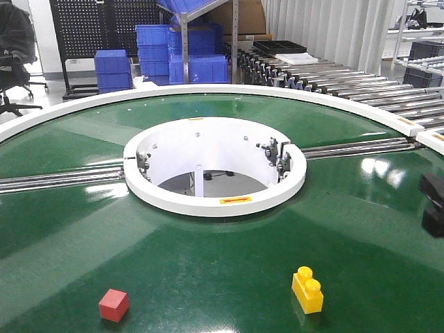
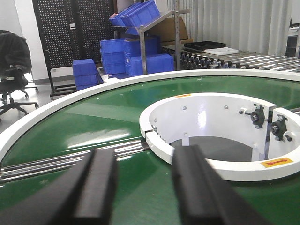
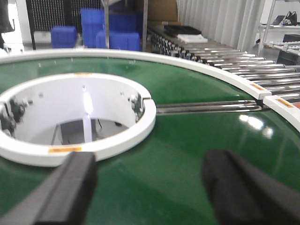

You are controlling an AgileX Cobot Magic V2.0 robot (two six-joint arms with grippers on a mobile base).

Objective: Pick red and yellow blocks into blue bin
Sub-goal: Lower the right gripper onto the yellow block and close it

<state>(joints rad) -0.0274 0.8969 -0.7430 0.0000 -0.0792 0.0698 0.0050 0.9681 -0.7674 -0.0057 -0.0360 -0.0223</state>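
A small red cube lies on the green turntable near its front edge, left of centre. The yellow studded brick rests on the same surface to the right, about level with the cube. Neither block shows in the wrist views. My left gripper is open above bare green surface, with nothing between its black fingers. My right gripper is open wide over the green surface, also holding nothing; a dark part of it shows at the front view's right edge. No blue bin is in view on the turntable.
A white ring surrounds the round hole at the turntable's centre, with metal rails running out to both sides. Stacked ribbed blue crates stand behind. A roller conveyor runs at back right, and an office chair is at far left.
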